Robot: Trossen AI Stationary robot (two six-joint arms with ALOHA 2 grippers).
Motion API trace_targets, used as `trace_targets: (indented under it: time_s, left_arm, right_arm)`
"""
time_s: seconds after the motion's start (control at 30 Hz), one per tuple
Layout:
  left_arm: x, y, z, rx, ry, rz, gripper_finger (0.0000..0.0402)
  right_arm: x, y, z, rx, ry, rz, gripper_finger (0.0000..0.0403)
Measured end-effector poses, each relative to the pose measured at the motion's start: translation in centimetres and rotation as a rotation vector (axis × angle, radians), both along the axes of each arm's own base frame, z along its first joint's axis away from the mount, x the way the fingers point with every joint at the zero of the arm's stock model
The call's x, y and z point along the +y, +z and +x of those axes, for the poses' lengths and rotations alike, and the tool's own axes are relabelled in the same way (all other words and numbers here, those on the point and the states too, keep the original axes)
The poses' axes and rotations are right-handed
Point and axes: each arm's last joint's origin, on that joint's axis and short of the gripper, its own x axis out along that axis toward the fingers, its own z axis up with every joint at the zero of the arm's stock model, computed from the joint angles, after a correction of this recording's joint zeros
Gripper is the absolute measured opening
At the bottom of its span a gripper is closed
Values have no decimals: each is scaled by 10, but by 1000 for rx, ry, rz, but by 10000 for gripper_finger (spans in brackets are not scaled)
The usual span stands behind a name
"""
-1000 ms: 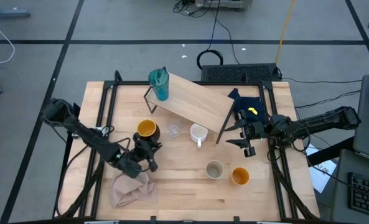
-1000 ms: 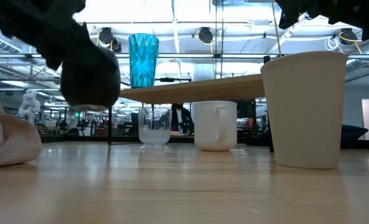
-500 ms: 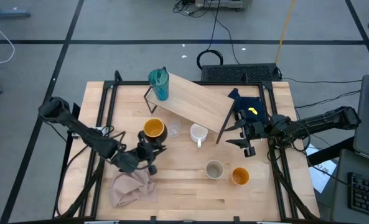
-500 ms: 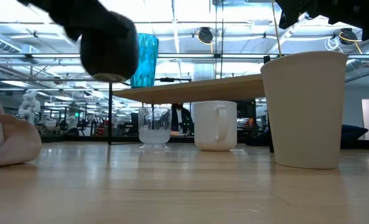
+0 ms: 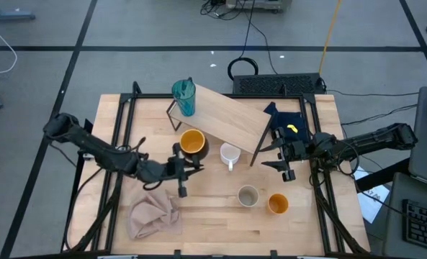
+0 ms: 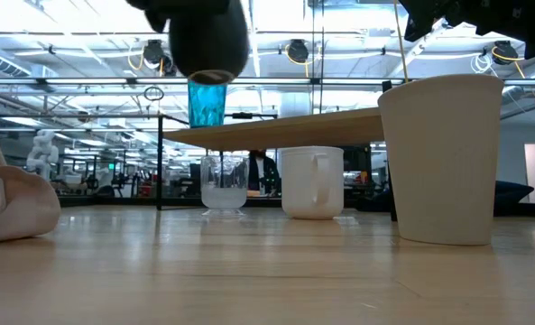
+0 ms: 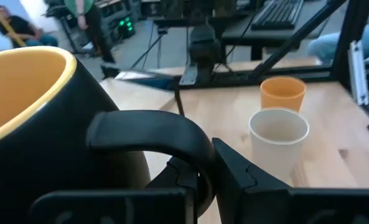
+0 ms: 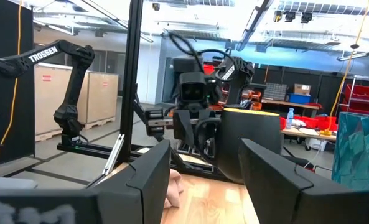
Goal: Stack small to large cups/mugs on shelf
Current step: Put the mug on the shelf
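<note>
High view is showing only the tall teal faceted tumbler (image 5: 184, 98) standing on the light-wood shelf board on its thin black wire frame (image 5: 224, 121), so the stacking looks barely begun. Clamped on the handle of the black mug with the orange inside (image 5: 192, 143), the left gripper (image 5: 181, 166) is carrying it in the air near the shelf's front edge, while the right gripper (image 5: 286, 158) is waiting open and empty beside the shelf's right end. Sitting on the wooden tabletop (image 5: 307, 216) are the white handled mug (image 5: 230, 155), the beige cup (image 5: 248, 196), the orange cup (image 5: 277, 204) and the tiny clear glass (image 6: 223, 183), all still unplaced.
</note>
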Motion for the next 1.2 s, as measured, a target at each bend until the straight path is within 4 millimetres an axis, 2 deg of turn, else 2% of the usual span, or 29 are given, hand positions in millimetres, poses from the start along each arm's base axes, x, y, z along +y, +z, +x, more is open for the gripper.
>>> trace_targets:
  time_s: [0.37,0.7,0.9,1.2]
  left_arm:
    - [50,1,17,5,-63,12,23]
    - [93,2,22,0,-88,-2,23]
    - [112,2,22,-2,-109,-22,23]
    - [130,-1,23,-8,-155,-37,23]
  right_arm:
    - [0,-1,0,11,0,-2,183]
    - [0,-1,0,11,-1,-5,183]
    - [0,-1,0,10,-1,-7,183]
    - [0,-1,0,4,-6,-27,183]
